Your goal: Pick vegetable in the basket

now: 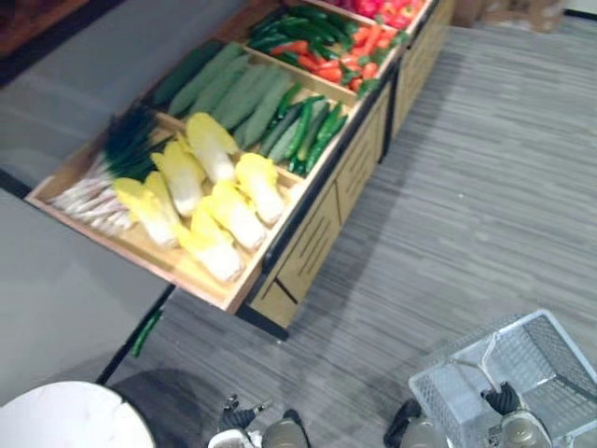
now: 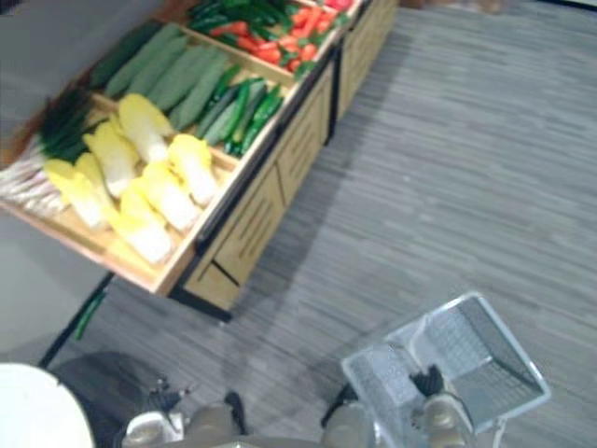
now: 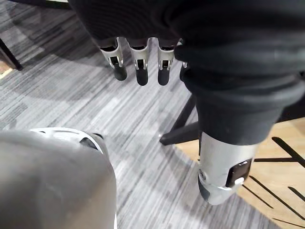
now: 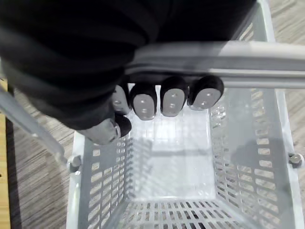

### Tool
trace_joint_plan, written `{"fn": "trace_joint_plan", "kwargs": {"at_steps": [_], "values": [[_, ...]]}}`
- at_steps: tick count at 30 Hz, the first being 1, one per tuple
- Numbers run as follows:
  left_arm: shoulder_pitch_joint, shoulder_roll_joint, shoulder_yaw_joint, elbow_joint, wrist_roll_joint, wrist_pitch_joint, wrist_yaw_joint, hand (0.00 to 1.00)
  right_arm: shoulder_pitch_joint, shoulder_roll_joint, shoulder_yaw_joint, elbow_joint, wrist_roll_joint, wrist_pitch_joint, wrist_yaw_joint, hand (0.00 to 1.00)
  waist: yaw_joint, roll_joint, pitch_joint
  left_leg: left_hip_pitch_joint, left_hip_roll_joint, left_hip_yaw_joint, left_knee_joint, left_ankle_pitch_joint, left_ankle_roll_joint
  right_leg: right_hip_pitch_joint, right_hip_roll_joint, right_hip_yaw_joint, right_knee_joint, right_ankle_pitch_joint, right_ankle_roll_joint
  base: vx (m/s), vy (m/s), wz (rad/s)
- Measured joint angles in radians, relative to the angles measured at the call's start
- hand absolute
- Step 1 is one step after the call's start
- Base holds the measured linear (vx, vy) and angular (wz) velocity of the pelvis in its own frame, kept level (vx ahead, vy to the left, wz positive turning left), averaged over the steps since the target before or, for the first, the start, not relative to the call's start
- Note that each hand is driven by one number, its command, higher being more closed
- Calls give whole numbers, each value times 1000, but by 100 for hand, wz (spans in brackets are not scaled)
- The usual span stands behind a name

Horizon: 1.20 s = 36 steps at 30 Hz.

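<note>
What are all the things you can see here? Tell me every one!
Cabbages: several, yellow-white, near end of stand.
Leeks: one bunch, white with dark green tops, beside the cabbages.
Gourds: several, pale green, next compartment.
Cucumbers: several, dark green, beside the gourds.
Red vegetables: many, orange-red, farther along.
Stand: one, wooden.
Green thing: one, on the floor under the stand.
Table: one, white, round.
Basket: one, white, empty.
Left hand: fingers straight, above the floor.
Right hand: fingers curled round the basket's handle.
</note>
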Motion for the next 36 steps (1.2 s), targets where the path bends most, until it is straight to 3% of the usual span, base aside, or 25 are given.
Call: {"fn": "trace_joint_plan", "kwargs": {"at_steps": [1, 3, 7, 8, 15, 23, 36], "values": [[1, -5, 0, 0, 0, 0, 1, 0, -5, 0, 0, -2, 1, -5, 0, 100, 1, 9, 0, 3, -5, 8, -34, 31, 6, 1, 11, 0, -2, 1, 2, 65, 54, 3], [-9, -5, -4, 1, 1, 0, 1, 0, -13, 19, 0, -2, 8, -13, -1, 100, 0, 16, -9, 40, -9, 26, -117, 27, 11, 6, 40, 2, -43, 22, 17, 54, 85, 2], [-9, 4, -4, 2, 16, 1, -3, 0, -14, 51, -1, -4, 34, -13, -1, 100, -1, -9, -7, 64, -24, 28, -159, 27, 11, 32, 62, 10, -112, 68, 24, 4, 51, -2], [-8, 27, -41, 11, 57, 0, -9, 0, 23, 58, 0, 3, 45, -6, -2, 100, -24, -3, -30, 105, -12, 34, -195, -17, 16, 49, 90, 50, -135, 85, 32, 0, 0, 0], [2, 36, -40, 12, 57, 1, -9, 0, 26, 69, -1, 3, 46, -7, -1, 100, -23, -12, -33, 131, -9, 59, -195, -24, 6, 55, 98, 77, -137, 86, 32, 7, -4, -11], [10, 62, -20, 22, 62, 2, -10, 0, 102, 122, -2, 7, 117, -10, 11, 100, -25, -50, -72, 216, 0, 82, -195, -41, 4, 113, 117, 145, -139, 85, 32, -1, -12, -16], [60, 54, -25, 24, 62, 7, -11, 0, 166, 124, -3, 25, 126, -7, 7, 100, -20, -29, -111, 199, -1, 41, -201, -44, 11, 92, 124, 203, -125, 59, 29, -68, -16, 2]]}}
